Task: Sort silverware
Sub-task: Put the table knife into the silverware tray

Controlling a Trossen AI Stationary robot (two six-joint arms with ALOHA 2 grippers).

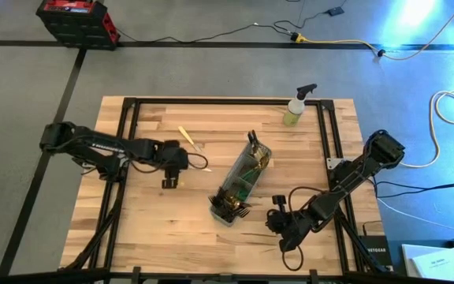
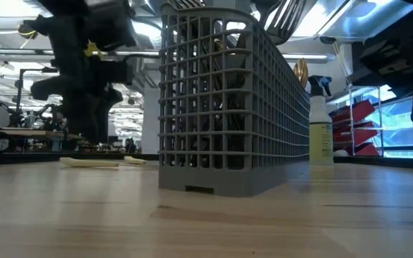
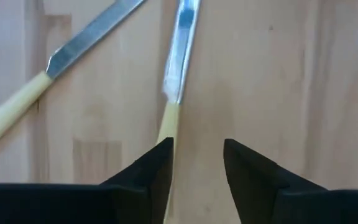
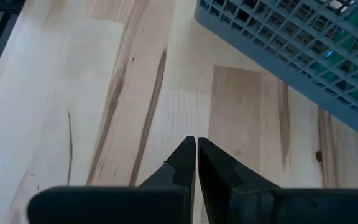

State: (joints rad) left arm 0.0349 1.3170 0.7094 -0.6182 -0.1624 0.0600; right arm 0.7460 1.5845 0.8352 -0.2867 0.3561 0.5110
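Two cream-handled, steel-bladed table knives [image 3: 178,59] are seen lying on the pale wooden table [image 3: 278,74] just ahead of the left gripper [image 3: 197,163], whose parted fingers flank one handle, apparently for sorting, while the right gripper [image 4: 196,163] is held pressed shut beside the grey wire-mesh caddy [image 4: 291,37].

Mesh caddy [image 1: 241,183], spray bottle [image 1: 296,106], table [image 1: 156,237]

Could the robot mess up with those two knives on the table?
Maybe. The left end effector is open, and one cream-handled knife lies along one finger's edge rather than centred between them, so closing might push it aside. The second knife lies close by and could get bumped. The mesh caddy already looks crowded, so adding more might snag.
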